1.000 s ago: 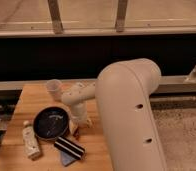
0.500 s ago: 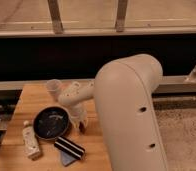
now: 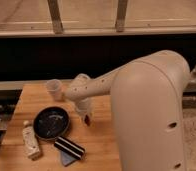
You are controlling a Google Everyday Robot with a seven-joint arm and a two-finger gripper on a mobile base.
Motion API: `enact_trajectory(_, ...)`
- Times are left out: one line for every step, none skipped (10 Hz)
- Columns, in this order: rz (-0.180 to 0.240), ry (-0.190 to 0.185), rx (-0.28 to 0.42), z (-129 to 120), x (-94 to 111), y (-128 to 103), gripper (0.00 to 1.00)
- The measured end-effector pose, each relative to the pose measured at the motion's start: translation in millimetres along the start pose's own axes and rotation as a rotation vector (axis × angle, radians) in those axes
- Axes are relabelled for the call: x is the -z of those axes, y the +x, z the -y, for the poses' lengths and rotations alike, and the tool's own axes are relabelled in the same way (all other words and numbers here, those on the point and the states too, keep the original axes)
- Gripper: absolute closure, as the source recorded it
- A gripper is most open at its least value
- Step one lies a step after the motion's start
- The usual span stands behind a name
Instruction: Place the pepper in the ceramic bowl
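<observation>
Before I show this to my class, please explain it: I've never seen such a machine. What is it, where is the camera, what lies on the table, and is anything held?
The cream shape is a robot arm, filmed by one camera looking down past it; where that camera sits is not known. The arm ends in a claw, pointing down just right of the ceramic bowl. The claw seems to grip the pepper, small and dark red. On the wooden table are also a clear cup, a white bottle and a striped block.

Seemingly matt tool [image 3: 87, 118] over wooden table [image 3: 100, 146]
</observation>
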Motion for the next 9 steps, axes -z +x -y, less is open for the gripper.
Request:
enact_trajectory(0.025,0.004,0.007,3.4,11.4,-5.4,1.00)
enact_trajectory(0.038,-0.002,0.022,-2.0,16.5,-11.5,1.00)
enact_trajectory(0.055,-0.008,0.051,-11.5,22.0,-21.7,1.00)
enact_trajectory(0.070,-0.016,0.085,-24.4,26.4,-33.0,1.00)
enact_trajectory(0.075,-0.026,0.128,-40.5,28.8,-43.3,1.00)
enact_trajectory(0.072,-0.037,0.169,-57.6,27.3,-50.2,1.00)
enact_trajectory(0.070,-0.047,0.205,-72.7,25.7,-55.3,1.00)
enact_trajectory(0.062,-0.060,0.257,-94.5,22.7,-58.0,1.00)
enact_trajectory(0.054,-0.082,0.305,-114.5,19.9,-57.1,1.00)
